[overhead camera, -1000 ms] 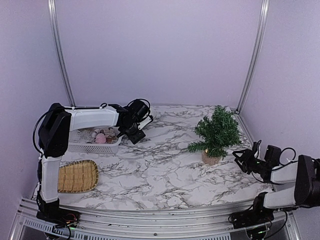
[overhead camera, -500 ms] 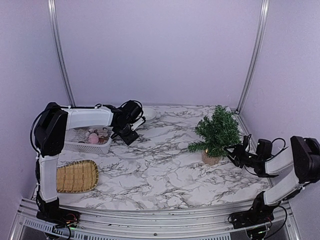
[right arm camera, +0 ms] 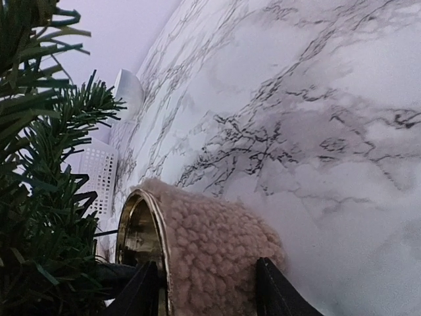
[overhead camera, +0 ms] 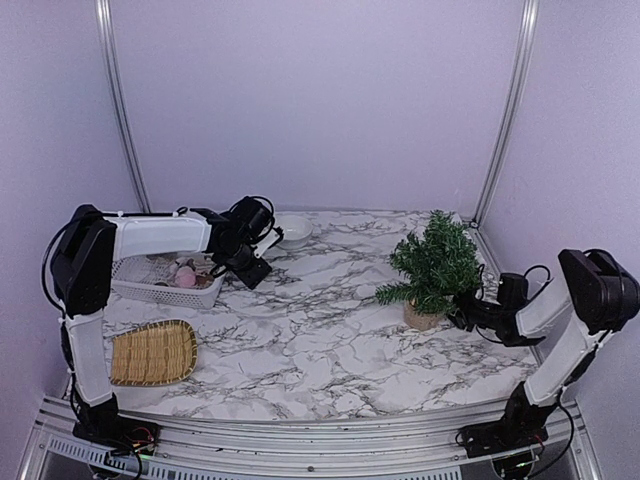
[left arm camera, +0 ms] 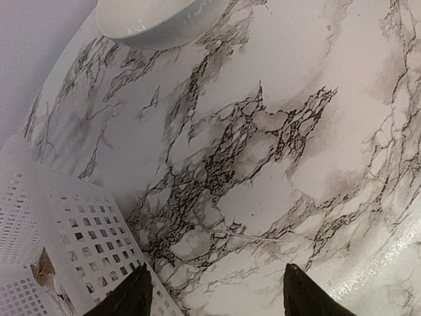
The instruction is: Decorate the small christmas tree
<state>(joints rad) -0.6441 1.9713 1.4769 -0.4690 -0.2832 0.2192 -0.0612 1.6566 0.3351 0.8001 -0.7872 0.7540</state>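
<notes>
Right wrist view showed the right end effector (right arm camera: 207, 293) straddling the pot (right arm camera: 210, 240) of the small christmas tree (overhead camera: 438, 262), far right on the desk (overhead camera: 320, 340). Couldn't tell if it actually pinched. Left end effector (left arm camera: 214, 299) hung apart, empty. Any sideways nudge could've tipped the tree.

Plain lilac walls (overhead camera: 320, 100); aluminium corner posts (overhead camera: 118, 110); white marble-pattern tabletop (overhead camera: 320, 340); soft even light.

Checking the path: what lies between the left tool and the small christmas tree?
Bare marble table only, per the top view, from left tool to small christmas tree.
</notes>
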